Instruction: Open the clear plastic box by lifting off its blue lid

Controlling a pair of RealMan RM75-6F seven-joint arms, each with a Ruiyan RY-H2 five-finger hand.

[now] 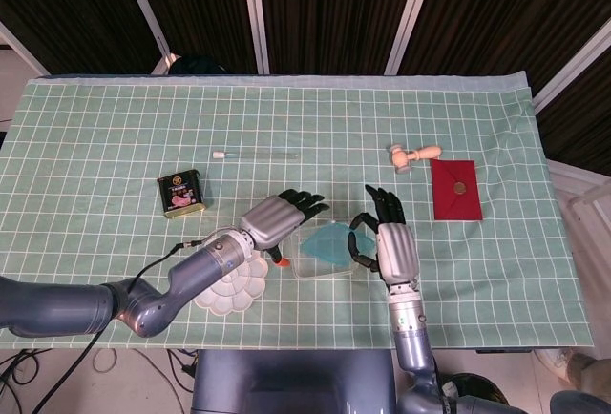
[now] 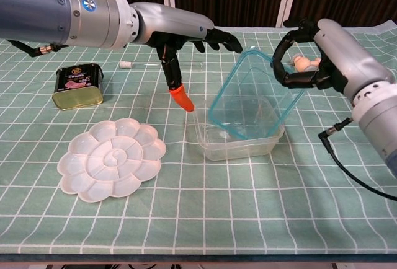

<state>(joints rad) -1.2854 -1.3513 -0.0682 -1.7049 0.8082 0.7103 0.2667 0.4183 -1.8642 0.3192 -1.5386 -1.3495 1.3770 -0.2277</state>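
— Fingers?

— Right hand [image 2: 313, 52]: fingers [image 2: 280, 70] curled round the upper right edge of the blue-rimmed clear plastic lid [image 2: 251, 98], gripping it. Left hand [image 2: 186, 30]: fingers spread, holding nothing, its orange-tipped thumb [image 2: 181, 98] pointing down just beside the lid's left side, not clearly touching.

— Where does the lid sit?

— Tilted steeply. High edge at my right hand, low edge resting in the clear plastic box [image 2: 239, 145], which stands on the green checked cloth [image 2: 186, 219] between both hands.

— Which hand finishes?

— Right, I judge; it has the grip. The lid hangs down and left from those fingers, so the lift should go up and rightward to free the low edge.

— Nearby?

— White flower-shaped palette [image 2: 111, 167] left of the box; small printed tin [image 2: 77, 86] further left.
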